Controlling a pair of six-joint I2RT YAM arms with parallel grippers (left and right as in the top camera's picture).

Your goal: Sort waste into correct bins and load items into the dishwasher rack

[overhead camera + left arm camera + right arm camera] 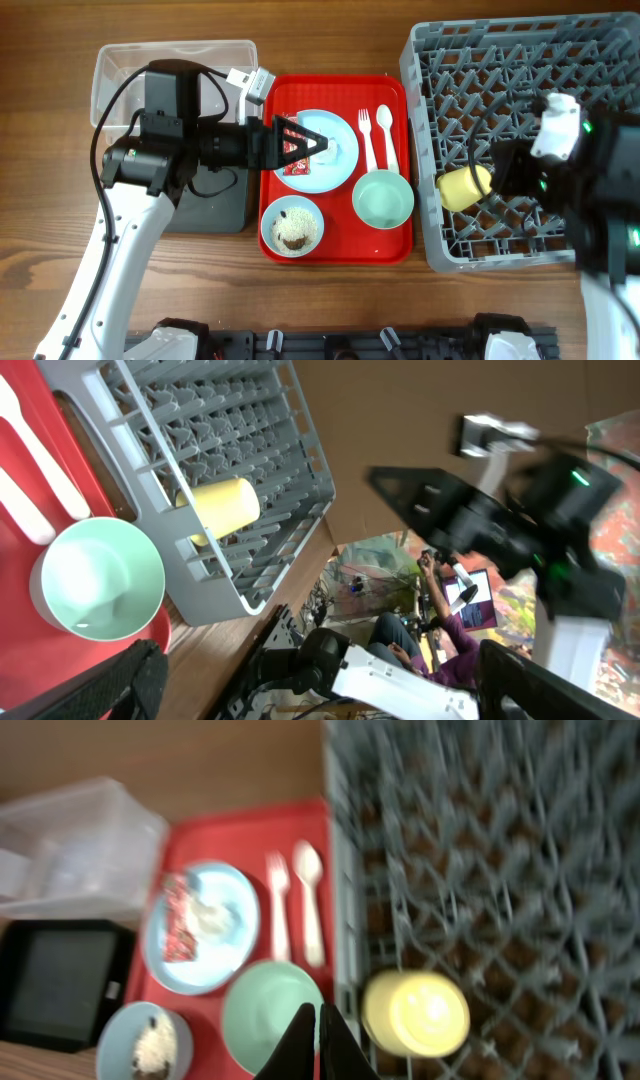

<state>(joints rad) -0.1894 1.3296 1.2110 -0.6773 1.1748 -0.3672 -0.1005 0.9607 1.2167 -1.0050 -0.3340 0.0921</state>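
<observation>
My left gripper (300,142) is open and empty above the red snack wrapper (296,166), which lies with the white tissue (340,150) on the light blue plate (330,122). Its fingers are wide apart in the left wrist view (325,682). My right gripper (318,1040) is shut and empty, above the left edge of the grey dishwasher rack (520,60). The yellow cup (465,187) lies on its side in the rack. The mint bowl (383,198), fork (366,135), spoon (386,130) and small blue bowl (271,214) with rice scraps (293,232) sit on the red tray (340,252).
The clear tub (120,70) stands at the back left, with the black tray (215,205) in front of it, partly under my left arm. The rack fills the right side. My right arm (590,170) hangs over the rack.
</observation>
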